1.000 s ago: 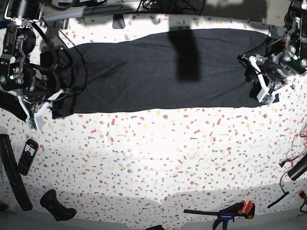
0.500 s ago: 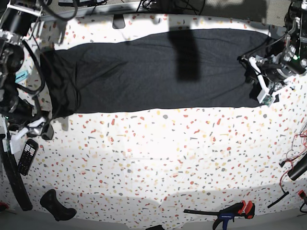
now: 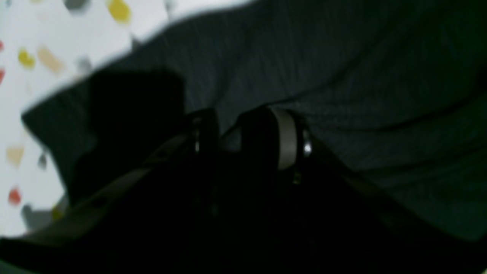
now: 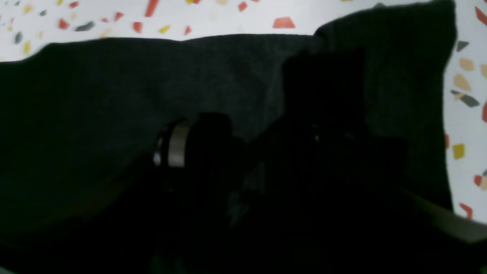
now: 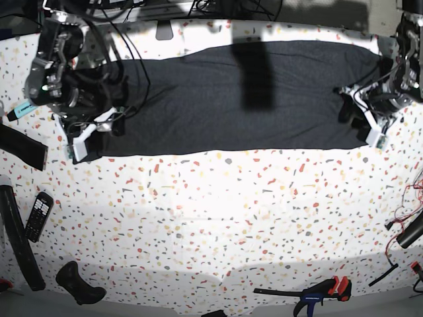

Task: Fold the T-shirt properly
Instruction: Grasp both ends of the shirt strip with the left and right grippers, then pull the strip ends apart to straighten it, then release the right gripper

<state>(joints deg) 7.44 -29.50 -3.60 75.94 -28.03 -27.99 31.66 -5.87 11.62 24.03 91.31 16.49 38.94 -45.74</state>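
Both grippers sit at the T-shirt's ends: left gripper pinches cloth, right gripper's grip unreadable. Bare speckled table lies beyond each.

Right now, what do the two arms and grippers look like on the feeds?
Both arms are black metal with looping black cables. The right gripper and left gripper have white brackets. Up close, the fingers are dark with a grey band and a small shiny screw.

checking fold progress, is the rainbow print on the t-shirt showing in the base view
No, the T-shirt lies stretched across the table showing only plain dark cloth.
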